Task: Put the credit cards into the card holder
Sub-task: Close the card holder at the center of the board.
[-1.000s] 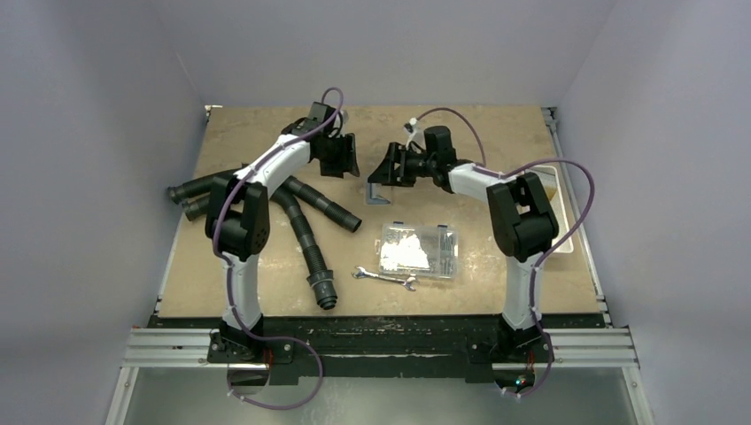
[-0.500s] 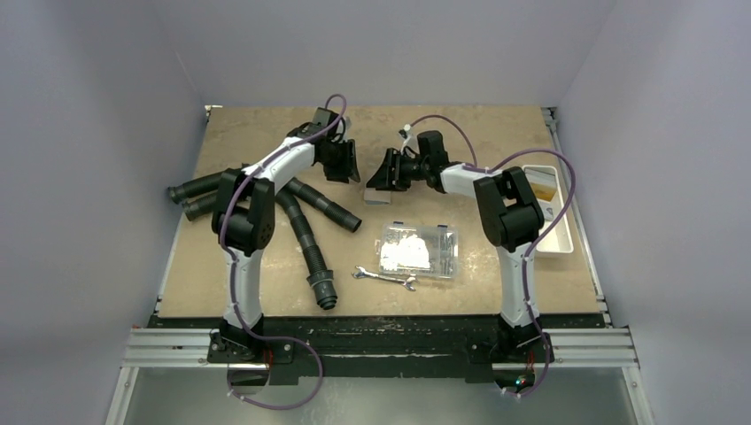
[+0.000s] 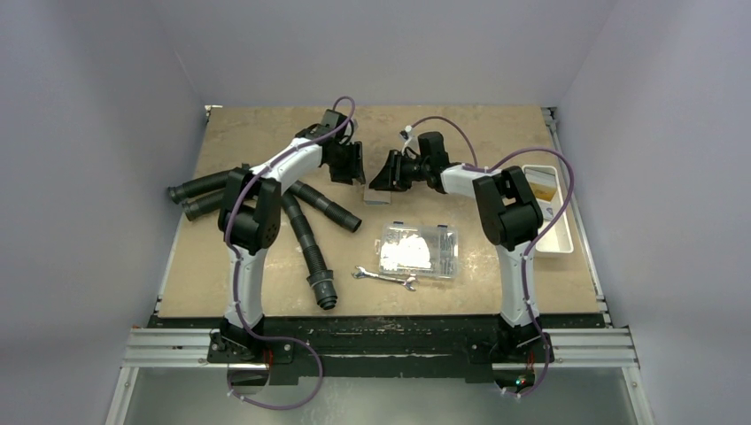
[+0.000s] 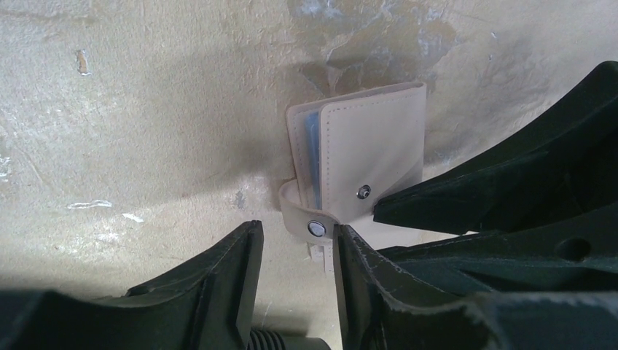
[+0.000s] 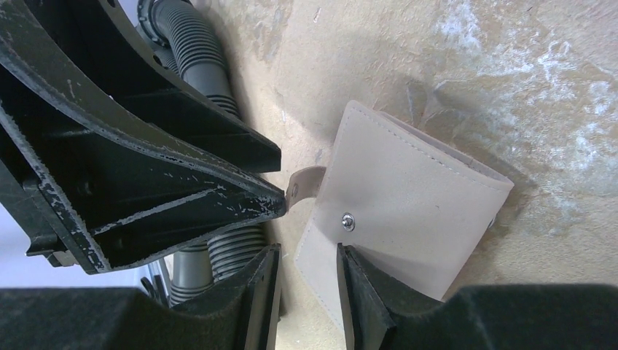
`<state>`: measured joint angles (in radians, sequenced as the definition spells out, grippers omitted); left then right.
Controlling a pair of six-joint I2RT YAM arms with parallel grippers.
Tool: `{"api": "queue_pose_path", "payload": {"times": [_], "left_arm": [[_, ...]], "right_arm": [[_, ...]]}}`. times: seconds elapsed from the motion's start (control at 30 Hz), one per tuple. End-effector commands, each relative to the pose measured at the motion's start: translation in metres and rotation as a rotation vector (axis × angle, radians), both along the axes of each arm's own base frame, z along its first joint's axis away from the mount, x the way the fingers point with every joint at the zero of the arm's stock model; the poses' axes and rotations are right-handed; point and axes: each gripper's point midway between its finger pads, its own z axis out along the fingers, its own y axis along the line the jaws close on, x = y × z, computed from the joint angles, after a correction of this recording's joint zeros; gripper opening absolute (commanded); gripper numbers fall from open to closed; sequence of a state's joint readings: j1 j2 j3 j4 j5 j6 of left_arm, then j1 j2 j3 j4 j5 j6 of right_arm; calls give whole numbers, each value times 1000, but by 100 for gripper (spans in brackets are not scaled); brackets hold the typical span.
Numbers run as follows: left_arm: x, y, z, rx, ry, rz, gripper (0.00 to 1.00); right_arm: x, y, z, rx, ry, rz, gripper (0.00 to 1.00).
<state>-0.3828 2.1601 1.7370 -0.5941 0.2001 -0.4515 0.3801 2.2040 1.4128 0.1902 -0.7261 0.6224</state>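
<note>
Top external view: both arms reach to the far middle of the surface (image 3: 266,133). There the left pincer (image 3: 356,173) and the right pincer (image 3: 379,180) meet almost tip to tip over the card holder (image 3: 378,198), which sits on the surface. The black hoses (image 3: 305,226), clear box (image 3: 418,251) and wrench (image 3: 385,278) lie nearer the bases, apart from the work.

Left wrist view: the holder is folded, and the edge of a light-blue credit card (image 4: 311,160) shows inside it. Its strap (image 4: 297,215) curls loose, unsnapped, between the left pincer's tips. That pincer stands about half open with a gap showing beside the strap, so it grips nothing. The stud (image 4: 363,192) on the cover is bare, with a right fingertip just beside it.

Right wrist view: the right pincer is also about half open, with a corner of the holder's cover between its fingers. I cannot tell whether they press on it.

The step looks like fastening the strap. To do it well, the right pincer should pin the cover without hiding the stud. The left should take the strap close to its snap, lead it round, and press straight onto the stud so the holder does not slide.
</note>
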Motion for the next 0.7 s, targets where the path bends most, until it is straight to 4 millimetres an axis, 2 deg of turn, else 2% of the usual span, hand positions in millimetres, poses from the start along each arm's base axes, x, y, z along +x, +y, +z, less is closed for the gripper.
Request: {"api": "queue_pose_path", "payload": {"times": [0.0,0.27,0.5,0.67], "left_arm": [[11,-3,16,2,-59,-7,46],[12,-6,25,3,-86,-11,47],[12,-11,41,0,-129,-20,58],[14,-12,44,23,-137,-15,54]], "right_arm": [[-1,-3,-21,-55,25,-13,41],[-1,-5,-28,-73,31,-13,41],[-1,-7,-31,-88,36,-16,41],[0,-9,-33,-102,36,-18,41]]}}
